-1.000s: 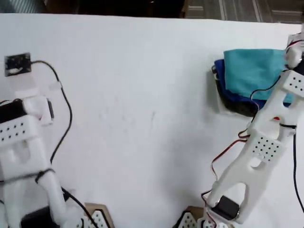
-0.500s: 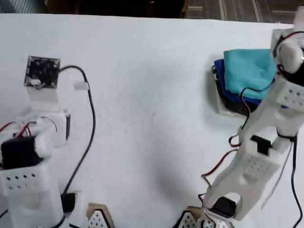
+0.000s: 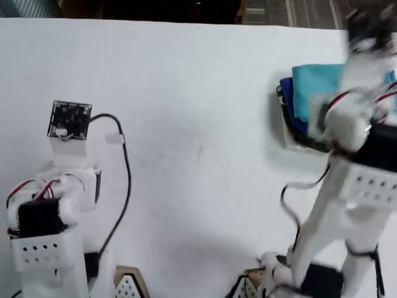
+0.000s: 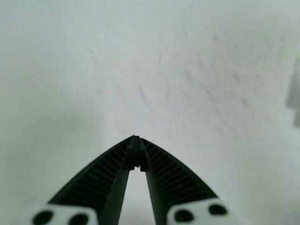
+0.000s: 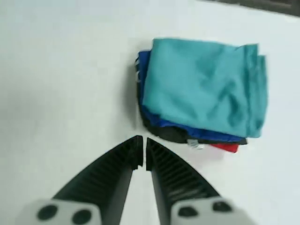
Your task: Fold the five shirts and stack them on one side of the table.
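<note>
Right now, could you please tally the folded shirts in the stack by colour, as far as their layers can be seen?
teal shirt: 1
blue shirt: 1
black shirt: 1
red shirt: 1
Total: 4 shirts told apart by colour; whether a further layer lies underneath cannot be told.

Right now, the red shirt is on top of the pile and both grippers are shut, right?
Not quite. The teal shirt is on top of the pile; the red shirt peeks out at the bottom, as the right wrist view shows. The left gripper and right gripper are both shut.
</note>
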Controlling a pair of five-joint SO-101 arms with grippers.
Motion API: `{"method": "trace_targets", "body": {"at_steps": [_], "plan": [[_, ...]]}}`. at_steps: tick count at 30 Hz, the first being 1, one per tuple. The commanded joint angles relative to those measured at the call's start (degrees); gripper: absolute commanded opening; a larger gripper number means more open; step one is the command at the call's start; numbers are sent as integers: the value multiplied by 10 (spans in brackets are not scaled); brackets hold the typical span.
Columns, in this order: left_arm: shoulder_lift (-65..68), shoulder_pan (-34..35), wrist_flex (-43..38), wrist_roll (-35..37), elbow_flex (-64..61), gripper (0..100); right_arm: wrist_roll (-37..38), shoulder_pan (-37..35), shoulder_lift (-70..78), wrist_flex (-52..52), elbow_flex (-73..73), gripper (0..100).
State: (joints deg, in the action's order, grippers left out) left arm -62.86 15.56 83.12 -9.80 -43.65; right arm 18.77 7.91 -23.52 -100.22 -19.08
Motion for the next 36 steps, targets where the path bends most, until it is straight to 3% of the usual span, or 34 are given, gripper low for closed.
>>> {"method": "trace_targets", "body": {"at_steps": [1, 5, 15, 23, 30, 36], "plan": [[-29, 0, -25, -6, -33, 27, -6, -46, -111, -11, 166, 20], [-78, 1, -29, -4, -96, 27, -6, -71, -177, 29, 298, 20], [-233, 29, -159, -1, -279, 27, -6, -74, -305, 233, 614, 20], [-389, 28, -198, 1, -410, 28, -3, -75, -430, 337, 801, 20], [-418, 28, -198, 91, -433, 28, -7, -75, -584, 351, 933, 20], [-418, 15, -197, 97, -436, 28, -33, -72, -748, 348, 1039, 20]]}}
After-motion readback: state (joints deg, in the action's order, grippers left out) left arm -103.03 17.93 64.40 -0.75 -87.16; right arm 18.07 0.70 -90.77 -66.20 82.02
